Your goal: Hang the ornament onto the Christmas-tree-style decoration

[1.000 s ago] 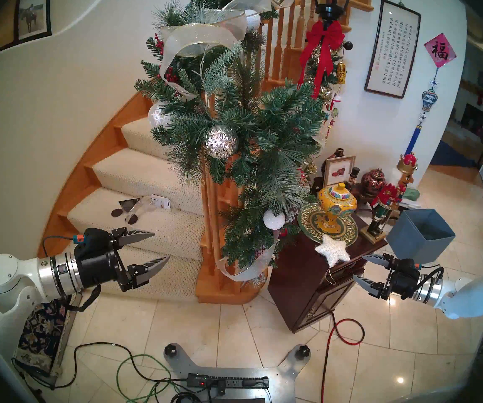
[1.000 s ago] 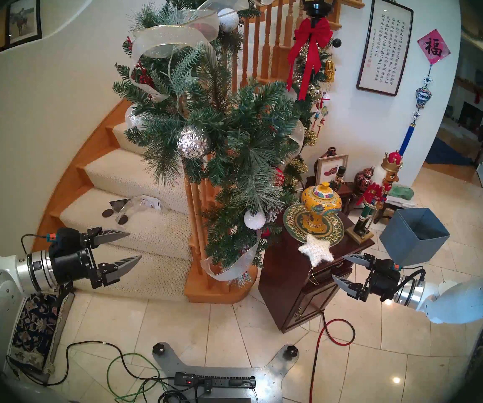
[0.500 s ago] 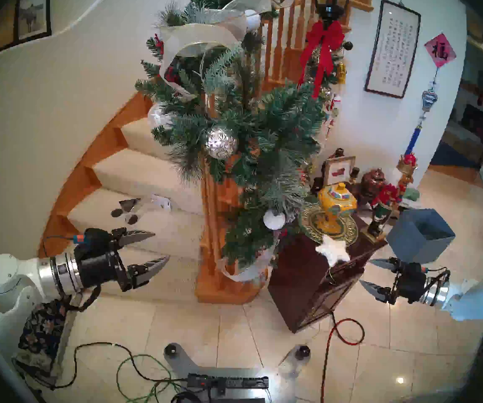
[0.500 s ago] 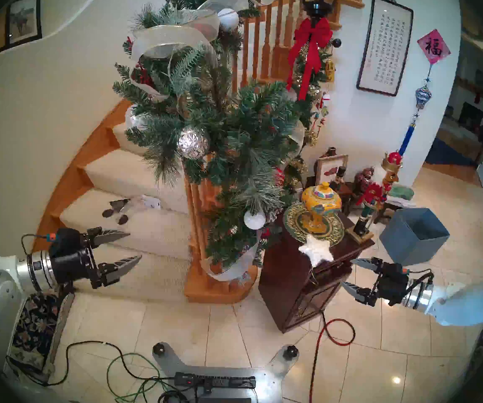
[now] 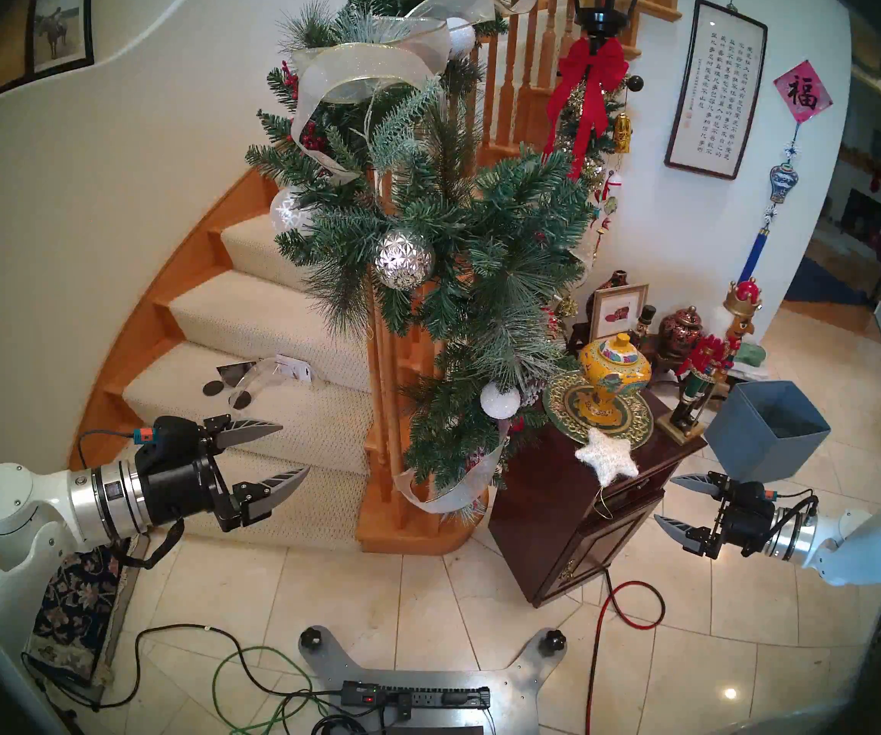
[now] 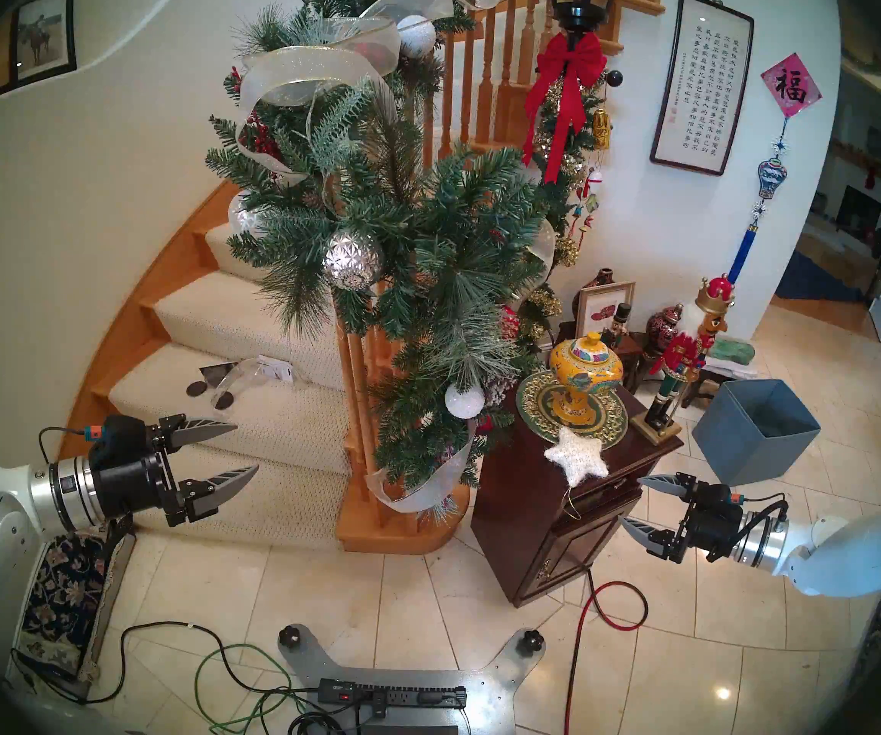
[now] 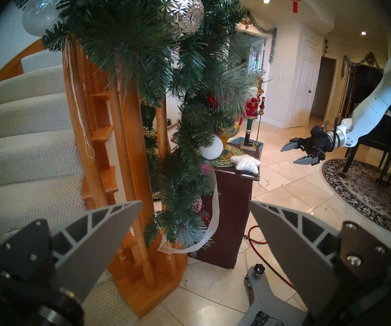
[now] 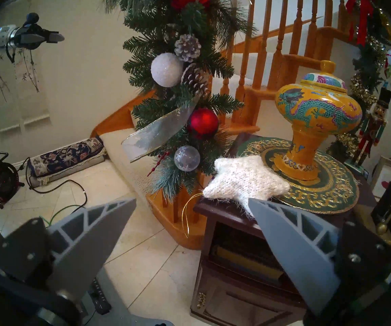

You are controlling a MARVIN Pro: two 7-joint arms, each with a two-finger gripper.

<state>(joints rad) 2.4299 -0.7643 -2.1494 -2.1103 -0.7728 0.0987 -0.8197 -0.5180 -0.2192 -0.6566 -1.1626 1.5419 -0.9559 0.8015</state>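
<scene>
1. Head left: the white knit star ornament (image 5: 606, 455) lies on the front corner of the dark wood cabinet's tabletop (image 5: 544, 469), one point overlapping the green-gold mat (image 5: 634, 418) under the yellow dragon vase (image 5: 614, 373). Its gold string loop (image 5: 602, 500) dangles over the cabinet front. Right end effector (image 5: 671, 500) hovers near the star, fingers spread, empty, not touching. Judged step: pre-grasp approach; nothing picked yet.
2. Head right: the pine garland (image 6: 427, 251) wraps the wooden stair post, just left of the cabinet. Left end effector (image 6: 244, 450) is spread and empty, parked over the carpeted steps, well apart from the star.
3. Left wrist: garland hangs down the post with a faceted silver ball (image 7: 185, 10) up top and a white glitter ball (image 7: 211, 148) low, close to the star. Stiff branch tips around there look like usable hooks.
4. Right wrist: star (image 8: 244, 179) sits just ahead of the spread fingers; loop hangs free off the tabletop edge. Next move likely calls for closing in and pinching the star or loop, keeping the loop open for a branch. Risk: vase is close behind.
5. Room: glossy tile floor, cables, blue box, nutcrackers beside the cabinet.
</scene>
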